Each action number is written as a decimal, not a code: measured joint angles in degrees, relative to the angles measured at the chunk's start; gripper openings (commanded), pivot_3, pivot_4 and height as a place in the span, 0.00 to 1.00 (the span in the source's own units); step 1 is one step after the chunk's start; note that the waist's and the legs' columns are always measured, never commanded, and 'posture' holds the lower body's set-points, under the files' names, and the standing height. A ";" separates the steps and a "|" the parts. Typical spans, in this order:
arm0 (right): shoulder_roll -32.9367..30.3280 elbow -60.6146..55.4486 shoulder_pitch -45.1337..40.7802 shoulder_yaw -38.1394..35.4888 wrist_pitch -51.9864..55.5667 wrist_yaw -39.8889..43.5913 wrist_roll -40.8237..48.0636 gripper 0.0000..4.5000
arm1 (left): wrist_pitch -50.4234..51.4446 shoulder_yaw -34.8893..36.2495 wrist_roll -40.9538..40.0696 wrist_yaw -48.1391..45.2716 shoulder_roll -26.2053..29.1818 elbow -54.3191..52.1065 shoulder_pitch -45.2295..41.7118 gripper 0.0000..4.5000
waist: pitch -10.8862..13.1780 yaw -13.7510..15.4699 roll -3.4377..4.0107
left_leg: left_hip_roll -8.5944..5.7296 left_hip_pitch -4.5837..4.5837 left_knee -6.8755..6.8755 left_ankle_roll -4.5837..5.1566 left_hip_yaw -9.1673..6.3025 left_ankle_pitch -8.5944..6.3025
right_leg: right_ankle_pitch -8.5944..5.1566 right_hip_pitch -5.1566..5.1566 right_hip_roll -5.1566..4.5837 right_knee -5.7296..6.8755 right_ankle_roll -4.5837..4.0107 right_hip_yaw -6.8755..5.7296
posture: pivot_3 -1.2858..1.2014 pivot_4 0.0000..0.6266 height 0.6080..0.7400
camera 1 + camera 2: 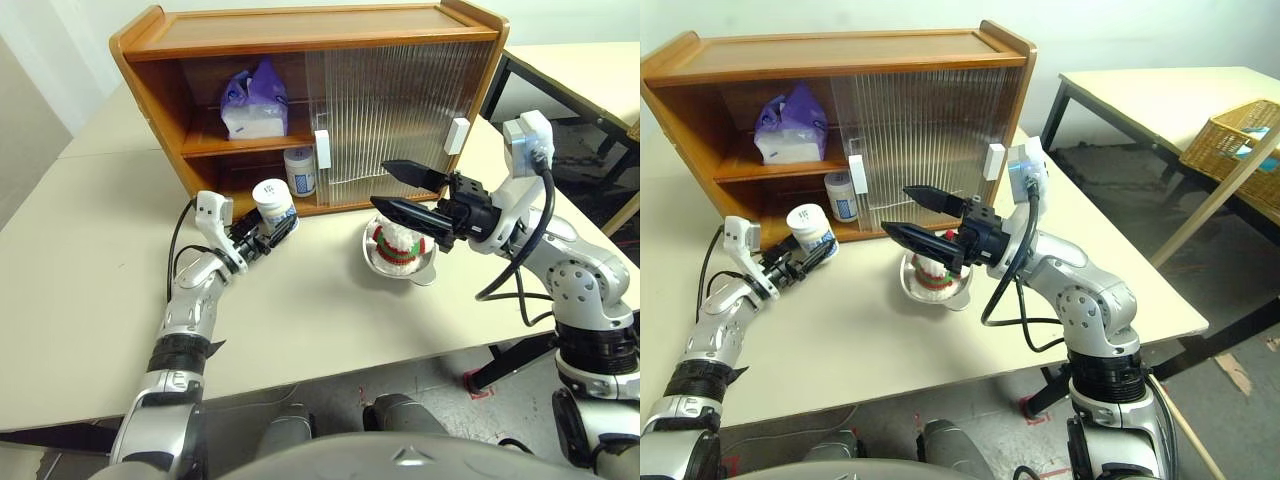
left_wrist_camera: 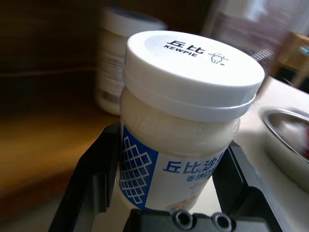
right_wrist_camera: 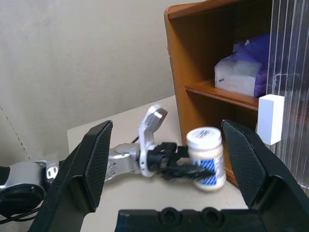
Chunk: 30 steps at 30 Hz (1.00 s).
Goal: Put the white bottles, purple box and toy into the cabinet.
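While L end effector (image 1: pixel 272 236) grips bottle (image 1: pixel 274 207), near cabinet (image 1: pixel 170 120) edge

white bottles (image 1: pixel 274 205): 2 | purple box (image 1: pixel 254 101): 1 | toy (image 1: pixel 398 243): 1 | steel bowl (image 1: pixel 425 268): 1 | cabinet (image 1: pixel 300 30): 1

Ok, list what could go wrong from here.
1. The left gripper holds a white plastic jar with a blue label near the brown wooden cabinet's lower shelf, where another white jar stands; it might knock that one.
2. The open right gripper hovers over the plush toy in the steel bowl; a grab could tip the bowl.
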 measured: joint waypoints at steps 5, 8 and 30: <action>0.02 0.00 0.00 0.02 -0.10 0.06 -0.03 1.00 | -1.59 0.92 1.61 5.03 -0.12 4.47 -3.64 0.69 | 0.00 -0.01 -0.01 | -0.05 0.02 0.01 0.11 0.03 0.08 | 0.12 0.09 0.00 -0.16 0.09 0.06 | 0.45 0.02 1.00; 0.01 0.00 0.00 0.02 -0.12 0.04 -0.03 1.00 | -2.69 1.28 3.06 8.45 -0.11 8.00 -5.30 0.69 | 0.00 -0.03 -0.01 | -0.09 0.03 0.05 0.13 0.04 0.10 | 0.16 0.12 -0.01 -0.17 0.15 0.07 | 0.45 0.02 1.00; -0.08 -0.04 0.01 0.03 -0.19 0.01 -0.05 1.00 | -12.34 3.59 11.04 33.16 -3.82 36.83 -23.72 0.69 | 0.05 -0.25 -0.15 | -1.03 0.04 0.37 0.56 0.18 0.39 | 0.44 0.35 -0.03 -0.26 0.63 0.05 | 0.44 0.00 1.00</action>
